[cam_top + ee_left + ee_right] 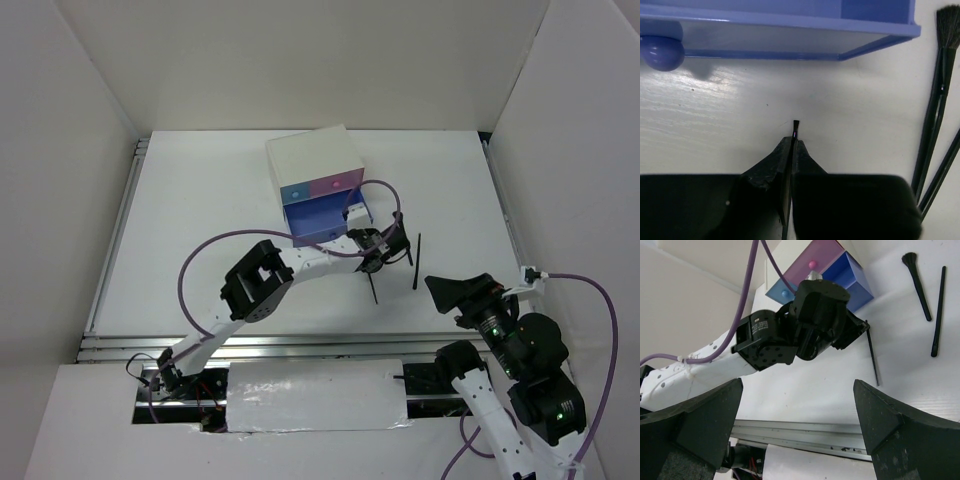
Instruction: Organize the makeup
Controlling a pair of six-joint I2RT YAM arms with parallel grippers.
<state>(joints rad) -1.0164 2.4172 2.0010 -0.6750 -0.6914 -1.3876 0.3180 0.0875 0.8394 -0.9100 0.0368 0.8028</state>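
My left gripper [793,142] is shut on a thin black brush [795,126]. It holds it just in front of the pulled-out blue drawer [790,30]. In the top view the left gripper [372,262] is beside the drawer [322,218] and the held brush [372,290] hangs down toward the table. Two more black brushes [935,105] lie on the table to its right, and they also show in the right wrist view [918,285]. My right gripper [450,290] is open and empty, near the front right. The compact, jar, pencils and tube are out of view.
The white box [305,158] with one pink and one blue closed drawer front stands at the back middle. The open blue drawer has a round blue knob [660,52]. A metal rail [805,432] runs along the table's near edge. White walls enclose the table.
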